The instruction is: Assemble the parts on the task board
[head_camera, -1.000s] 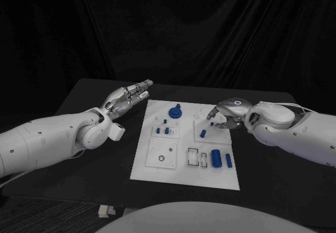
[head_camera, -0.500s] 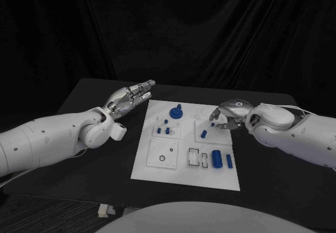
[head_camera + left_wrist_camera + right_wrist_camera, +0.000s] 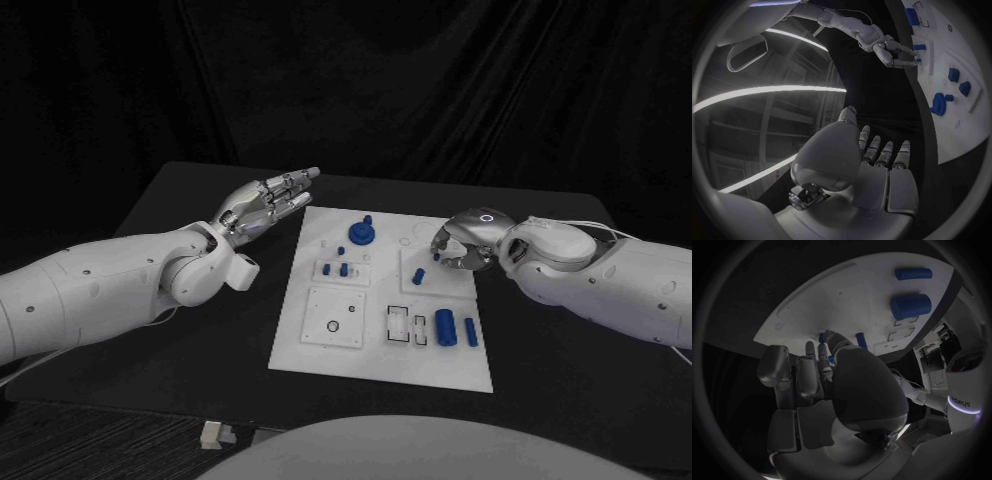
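Black counter (image 3: pixel 188 200) carries the task board (image 3: pixel 375 355). Left robot hand (image 3: pixel 267 203) hangs spread, empty; right robot hand (image 3: pixel 464 243) curls over the small blue peg (image 3: pixel 418 275), grip unclear — a glancing touch could topple it.

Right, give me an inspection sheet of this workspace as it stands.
Surface: black table, white task board at its middle.
Job's things: blue parts on the board: a round knobbed piece at the far end, two cylinders lying near the right edge, small pegs between.
Clutter: a small pale object below the table's near edge.
Hands: left hand open, raised beside the board; right hand curled over the board's right side by a small peg; grip unclear.
Cables: thin white ones along both arms.
Surroundings: black curtain behind.
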Controlling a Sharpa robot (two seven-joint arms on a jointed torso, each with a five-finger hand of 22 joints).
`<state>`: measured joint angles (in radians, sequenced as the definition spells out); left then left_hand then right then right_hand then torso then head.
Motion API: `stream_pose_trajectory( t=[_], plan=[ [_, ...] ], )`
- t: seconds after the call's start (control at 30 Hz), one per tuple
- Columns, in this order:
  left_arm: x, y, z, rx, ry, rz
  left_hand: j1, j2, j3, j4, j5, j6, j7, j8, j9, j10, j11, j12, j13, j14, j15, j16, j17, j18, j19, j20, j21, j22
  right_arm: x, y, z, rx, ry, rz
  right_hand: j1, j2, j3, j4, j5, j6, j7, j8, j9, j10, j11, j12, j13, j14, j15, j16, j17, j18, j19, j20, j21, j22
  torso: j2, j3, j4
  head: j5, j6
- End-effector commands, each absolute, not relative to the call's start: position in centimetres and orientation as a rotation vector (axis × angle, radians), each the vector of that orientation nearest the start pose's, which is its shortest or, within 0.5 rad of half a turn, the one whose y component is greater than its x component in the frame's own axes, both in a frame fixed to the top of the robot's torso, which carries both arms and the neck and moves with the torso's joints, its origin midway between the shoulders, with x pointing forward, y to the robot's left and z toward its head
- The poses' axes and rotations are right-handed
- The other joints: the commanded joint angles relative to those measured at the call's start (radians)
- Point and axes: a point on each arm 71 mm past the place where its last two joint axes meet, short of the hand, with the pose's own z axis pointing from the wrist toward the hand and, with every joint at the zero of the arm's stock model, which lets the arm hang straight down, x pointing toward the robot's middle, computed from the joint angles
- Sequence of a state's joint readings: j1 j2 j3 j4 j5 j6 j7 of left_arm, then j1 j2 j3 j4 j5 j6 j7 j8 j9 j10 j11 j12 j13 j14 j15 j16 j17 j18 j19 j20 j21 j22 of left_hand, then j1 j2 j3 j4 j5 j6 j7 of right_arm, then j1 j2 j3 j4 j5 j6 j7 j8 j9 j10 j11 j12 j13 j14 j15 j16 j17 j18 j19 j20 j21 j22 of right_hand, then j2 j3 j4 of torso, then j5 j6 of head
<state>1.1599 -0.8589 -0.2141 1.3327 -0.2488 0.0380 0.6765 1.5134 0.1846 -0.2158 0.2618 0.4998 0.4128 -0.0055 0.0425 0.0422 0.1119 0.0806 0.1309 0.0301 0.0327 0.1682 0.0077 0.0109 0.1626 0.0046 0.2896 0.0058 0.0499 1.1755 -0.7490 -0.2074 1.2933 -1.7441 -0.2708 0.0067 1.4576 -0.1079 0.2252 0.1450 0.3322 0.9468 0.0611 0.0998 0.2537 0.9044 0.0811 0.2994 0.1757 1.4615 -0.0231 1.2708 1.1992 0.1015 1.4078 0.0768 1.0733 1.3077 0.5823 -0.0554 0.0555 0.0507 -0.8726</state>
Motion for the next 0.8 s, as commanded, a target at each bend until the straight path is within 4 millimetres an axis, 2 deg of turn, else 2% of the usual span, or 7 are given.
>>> stream_pose_trajectory(
  t=[0.03,0.33,0.7,0.8],
  plan=[
    [46.84,25.58,-23.14,-0.628,1.328,-1.872,0.013,0.001,0.005,-0.005,0.008,0.003,-0.002,-0.001,0.001,0.002,0.011,0.011,0.002,0.012,0.000,0.008,0.002,0.013,0.003,0.005,0.003,0.004,48.85,-21.42,-27.26,-0.574,1.758,0.437,-0.004,0.003,0.007,-0.001,0.004,0.005,-0.002,0.004,0.000,0.011,0.000,0.006,-0.002,-0.002,-0.004,-0.009,-0.007,-0.006,-0.002,0.002,-0.012,0.136,-0.001,-0.0002,-0.0015,0.004,0.000],
    [46.83,25.48,-23.27,-0.633,1.338,-1.878,0.027,0.002,0.013,-0.015,0.024,0.007,0.004,0.000,0.002,0.013,0.031,0.035,0.005,0.031,0.006,0.017,0.006,0.012,0.010,0.006,0.008,0.023,49.11,-21.39,-27.91,-0.554,1.784,0.440,0.007,0.009,0.026,-0.009,0.027,0.011,0.004,0.005,0.004,0.022,0.002,0.002,-0.011,-0.004,-0.003,-0.017,-0.019,-0.005,-0.007,0.002,-0.023,0.134,-0.002,-0.0025,-0.0003,0.004,0.000],
    [46.84,25.38,-23.47,-0.640,1.352,-1.881,0.038,0.005,0.022,-0.024,0.037,0.009,0.012,0.000,0.002,0.013,0.038,0.044,0.006,0.045,0.014,0.025,0.009,0.010,0.017,0.006,0.011,0.036,49.20,-21.08,-28.18,-0.548,1.794,0.456,0.014,0.010,0.037,-0.016,0.028,0.013,0.008,0.006,0.006,0.040,0.000,0.006,-0.014,-0.006,-0.003,-0.022,-0.027,-0.003,-0.010,0.002,-0.032,0.132,-0.004,-0.0038,-0.0013,0.006,0.000],
    [46.83,25.40,-23.53,-0.642,1.354,-1.880,0.040,0.006,0.025,-0.026,0.039,0.013,0.014,0.001,0.003,0.014,0.039,0.046,0.006,0.048,0.016,0.026,0.010,0.010,0.019,0.007,0.012,0.038,49.21,-21.00,-28.22,-0.550,1.794,0.459,0.020,0.012,0.047,-0.023,0.027,0.032,0.014,0.016,0.013,0.052,-0.003,0.007,-0.017,-0.013,-0.005,-0.036,-0.044,0.001,-0.019,0.002,-0.055,0.127,-0.004,-0.0041,-0.0014,0.006,0.000]
  ],
)
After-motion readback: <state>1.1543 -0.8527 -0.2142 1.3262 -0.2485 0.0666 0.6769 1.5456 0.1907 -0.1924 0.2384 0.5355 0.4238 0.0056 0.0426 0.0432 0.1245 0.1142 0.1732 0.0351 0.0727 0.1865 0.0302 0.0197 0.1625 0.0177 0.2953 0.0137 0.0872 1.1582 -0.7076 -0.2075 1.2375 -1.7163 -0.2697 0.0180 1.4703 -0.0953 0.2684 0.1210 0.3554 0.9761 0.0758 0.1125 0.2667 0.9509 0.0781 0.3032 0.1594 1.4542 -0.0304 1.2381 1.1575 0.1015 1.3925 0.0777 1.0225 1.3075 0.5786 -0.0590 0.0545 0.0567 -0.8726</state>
